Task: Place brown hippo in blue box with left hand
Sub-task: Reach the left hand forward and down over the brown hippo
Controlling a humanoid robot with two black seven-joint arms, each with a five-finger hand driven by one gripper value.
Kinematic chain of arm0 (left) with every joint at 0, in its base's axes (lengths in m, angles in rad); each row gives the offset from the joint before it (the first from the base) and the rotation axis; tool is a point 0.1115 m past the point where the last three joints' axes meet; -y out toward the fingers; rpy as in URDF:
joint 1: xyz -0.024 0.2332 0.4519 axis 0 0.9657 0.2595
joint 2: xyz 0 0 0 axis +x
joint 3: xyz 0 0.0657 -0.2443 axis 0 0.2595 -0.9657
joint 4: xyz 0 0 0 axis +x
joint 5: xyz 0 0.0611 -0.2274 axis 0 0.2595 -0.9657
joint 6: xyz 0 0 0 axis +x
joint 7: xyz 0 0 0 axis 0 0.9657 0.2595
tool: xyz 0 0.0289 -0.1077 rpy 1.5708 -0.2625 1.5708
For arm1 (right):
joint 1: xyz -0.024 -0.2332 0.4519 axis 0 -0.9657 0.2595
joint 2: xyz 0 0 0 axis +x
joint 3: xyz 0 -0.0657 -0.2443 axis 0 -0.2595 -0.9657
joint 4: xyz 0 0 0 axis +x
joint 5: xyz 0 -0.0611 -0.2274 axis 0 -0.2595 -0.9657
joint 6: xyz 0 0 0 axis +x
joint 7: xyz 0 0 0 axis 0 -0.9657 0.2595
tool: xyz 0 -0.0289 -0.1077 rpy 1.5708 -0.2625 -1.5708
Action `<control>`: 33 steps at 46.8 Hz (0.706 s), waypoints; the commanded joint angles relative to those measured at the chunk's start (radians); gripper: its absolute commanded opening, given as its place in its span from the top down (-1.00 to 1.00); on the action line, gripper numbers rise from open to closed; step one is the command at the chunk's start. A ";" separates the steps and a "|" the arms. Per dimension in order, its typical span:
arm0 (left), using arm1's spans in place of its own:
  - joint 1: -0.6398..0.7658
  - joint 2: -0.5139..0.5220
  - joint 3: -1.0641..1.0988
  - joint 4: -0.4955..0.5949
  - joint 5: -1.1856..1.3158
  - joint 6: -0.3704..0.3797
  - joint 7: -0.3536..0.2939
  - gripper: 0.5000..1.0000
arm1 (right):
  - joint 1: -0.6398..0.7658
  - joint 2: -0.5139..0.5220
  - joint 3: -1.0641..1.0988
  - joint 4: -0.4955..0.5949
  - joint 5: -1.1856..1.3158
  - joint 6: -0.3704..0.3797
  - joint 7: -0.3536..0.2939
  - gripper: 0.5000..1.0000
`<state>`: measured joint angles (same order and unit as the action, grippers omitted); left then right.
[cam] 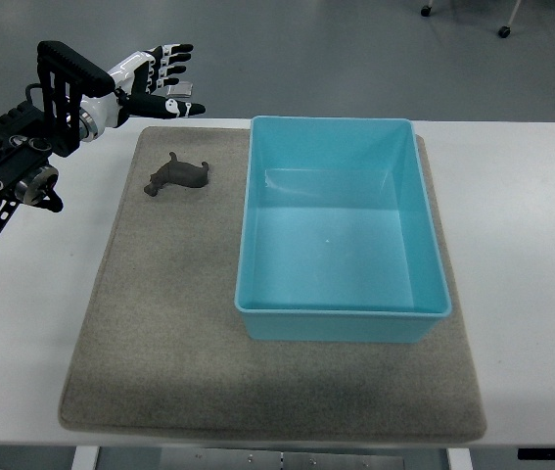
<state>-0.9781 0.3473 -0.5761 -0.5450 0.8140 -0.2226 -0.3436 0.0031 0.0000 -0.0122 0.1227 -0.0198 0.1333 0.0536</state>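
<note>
we find the small dark brown toy hippo lying on the grey felt mat, just left of the light blue plastic box. our black-and-white left hand hovers beyond the mat's far left corner, fingers spread, holding nothing.

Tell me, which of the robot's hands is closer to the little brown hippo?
Left. The left hand hovers open just beyond the brown hippo, up and left of it. The right hand is out of view.
</note>
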 commanded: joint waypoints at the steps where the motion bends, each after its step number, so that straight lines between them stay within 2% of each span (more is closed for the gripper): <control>1: -0.002 0.018 0.044 -0.016 0.025 0.000 0.001 -0.79 | 0.000 0.000 0.000 0.000 0.000 0.000 0.000 -0.74; 14: -0.027 0.134 0.222 -0.170 0.028 0.002 0.001 -0.79 | 0.000 0.000 0.000 0.000 0.000 0.000 0.000 -0.74; 20: -0.025 0.151 0.239 -0.182 0.091 0.008 0.001 -0.76 | 0.000 0.000 0.000 0.000 0.000 0.000 -0.001 -0.74; 28: -0.016 0.162 0.240 -0.182 0.201 0.086 0.001 -0.75 | 0.000 0.000 0.000 0.000 0.000 0.000 0.000 -0.74; 33: -0.014 0.160 0.254 -0.182 0.218 0.101 0.001 -0.74 | 0.000 0.000 0.000 0.000 0.000 0.000 0.000 -0.74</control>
<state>-0.9932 0.5098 -0.3312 -0.7273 1.0230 -0.1279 -0.3420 0.0031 0.0000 -0.0123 0.1227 -0.0198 0.1337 0.0531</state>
